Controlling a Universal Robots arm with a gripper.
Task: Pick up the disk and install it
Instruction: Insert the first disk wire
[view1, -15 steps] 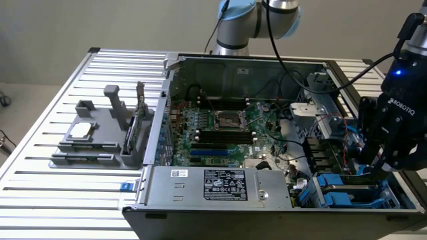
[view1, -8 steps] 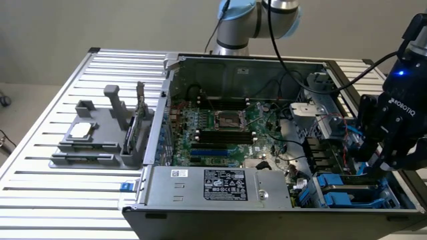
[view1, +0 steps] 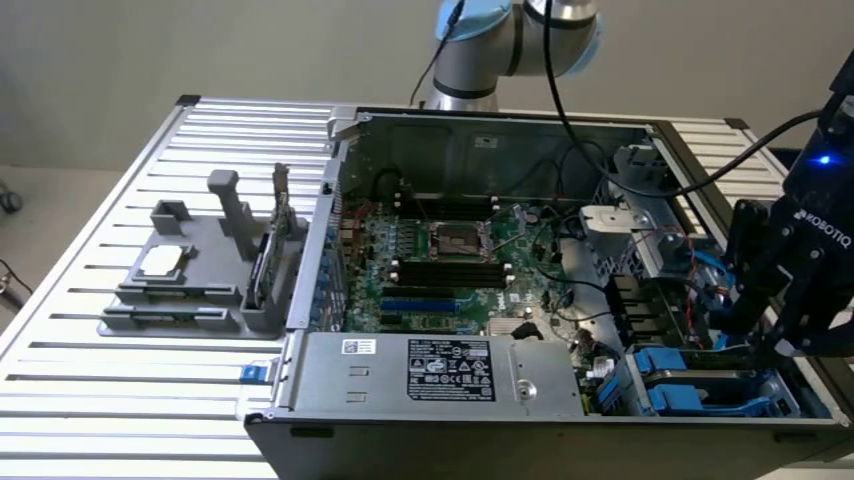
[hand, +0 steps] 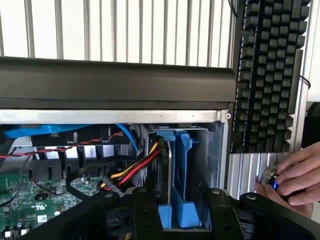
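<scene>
The gripper (hand: 179, 192) has its jaws apart, one black finger on each side of the disk (hand: 181, 160). A sliver of gap shows between the blue plastic and the fingers (hand: 145, 212), so nothing is clamped.

The disk stands on edge in its bay (hand: 214, 150), at the corner of the case (view1: 534, 445). From the wrist it is seen edge-on. The blue carrier is a tall, thin frame with a stepped block at its near end, and a narrow grey strip of the drive body runs along one side. Its label is not in view.

Just beside the disk, red, yellow and black cables (hand: 134, 169) run to a plug near the fingers. The green board (hand: 25, 197) lies further along.

In the exterior view the gripper hangs over the case's front corner at the exterior view's right, its tips still above the blue carriers.

Outside the case wall, close to the bay, a black keyboard (hand: 265, 75) lies on the slatted table (view1: 80, 400). A hand (hand: 296, 175) next to it rests on a small round object with a blue light.
</scene>
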